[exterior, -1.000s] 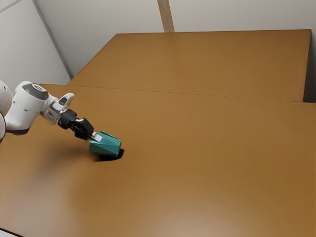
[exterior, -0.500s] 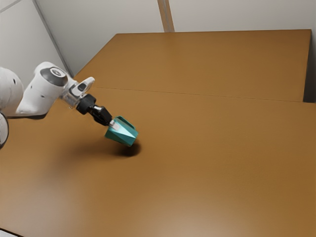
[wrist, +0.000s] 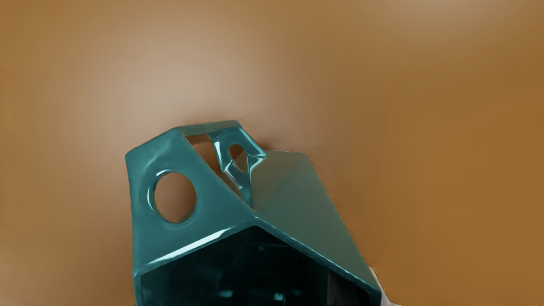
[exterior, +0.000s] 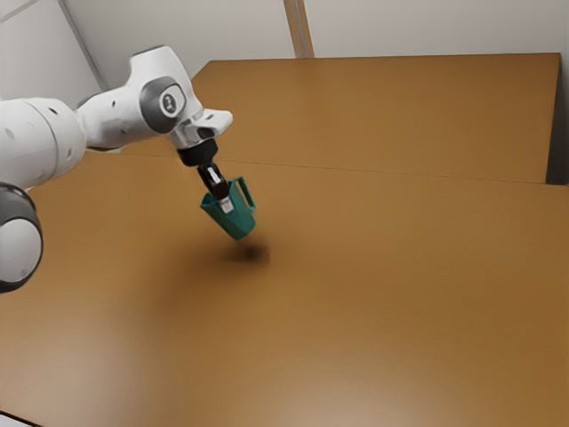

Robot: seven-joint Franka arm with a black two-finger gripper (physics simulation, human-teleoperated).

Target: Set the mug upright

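In the exterior view my gripper [exterior: 224, 204] is shut on the wall of the teal mug [exterior: 240, 223]. The mug hangs tilted above the table, its handle toward the exterior view's right and its mouth toward the upper left. Seen from the wrist, the mug [wrist: 306, 212] turns its dark opening toward my hand, with the holed handle beyond the rim. There my gripper [wrist: 364, 292] straddles the mug's wall, a pale fingertip outside it and a dark finger faintly visible inside.
Below the mug, its shadow falls on the brown table [exterior: 382, 294]. A seam crosses the tabletop farther back, and pale walls [exterior: 427, 27] rise behind the table.
My arm has risen and carried the mug up and toward the exterior view's right. The mug has turned from lying nearly on its side to a steeper tilt, with its handle now at the right.
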